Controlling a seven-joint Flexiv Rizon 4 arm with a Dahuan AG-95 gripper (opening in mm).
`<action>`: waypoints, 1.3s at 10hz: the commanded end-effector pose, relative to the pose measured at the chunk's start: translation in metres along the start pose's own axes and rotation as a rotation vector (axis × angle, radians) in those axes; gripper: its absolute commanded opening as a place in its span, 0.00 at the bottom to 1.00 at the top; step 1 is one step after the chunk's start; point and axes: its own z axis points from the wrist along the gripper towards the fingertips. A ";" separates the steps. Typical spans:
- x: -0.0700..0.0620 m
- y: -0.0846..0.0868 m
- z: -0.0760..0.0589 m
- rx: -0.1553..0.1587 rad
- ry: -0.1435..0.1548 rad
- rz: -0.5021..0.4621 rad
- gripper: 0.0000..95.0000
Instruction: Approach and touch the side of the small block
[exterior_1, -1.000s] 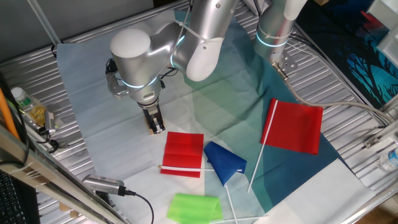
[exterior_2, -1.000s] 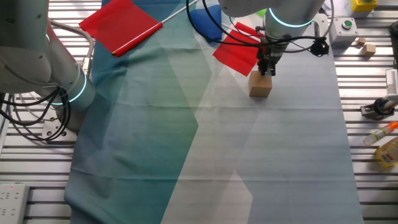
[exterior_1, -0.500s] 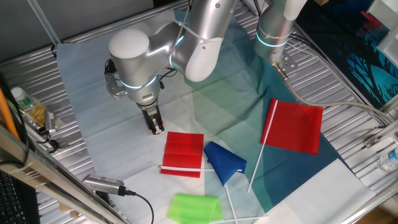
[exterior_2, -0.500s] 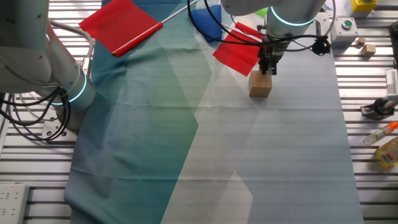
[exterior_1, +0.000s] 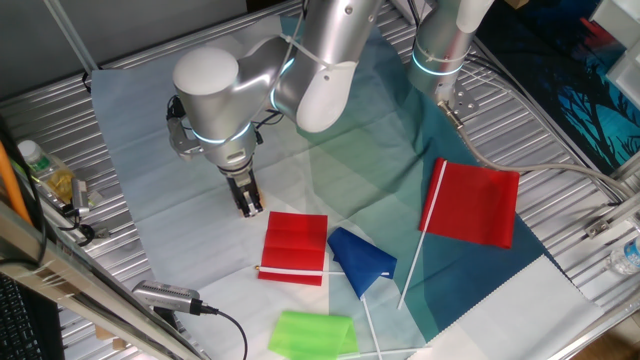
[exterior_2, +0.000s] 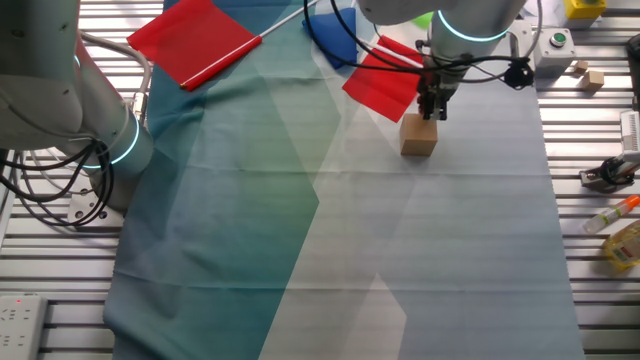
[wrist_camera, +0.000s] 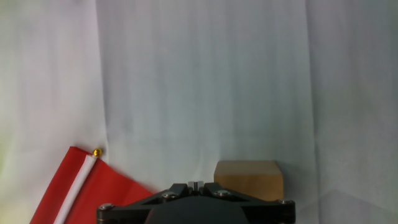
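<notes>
Small block (exterior_2: 419, 138) on cloth, claw (exterior_2: 434, 112) closed, just above it

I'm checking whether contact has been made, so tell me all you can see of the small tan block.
The small block is a plain tan cube, wood-like, unmarked, sitting flat and upright on the pale part of the cloth. A folded red flag lies just beyond it. The pincer hangs at its upper far edge, fingers together; whether it actually touches cannot be told. The hand view shows the block's top and one side, at the frame's bottom.
</notes>
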 end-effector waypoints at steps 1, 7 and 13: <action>-0.002 0.002 -0.001 0.000 0.006 0.006 0.00; 0.014 -0.002 -0.006 -0.002 0.029 0.009 0.00; 0.017 -0.005 -0.007 -0.003 0.026 0.004 0.00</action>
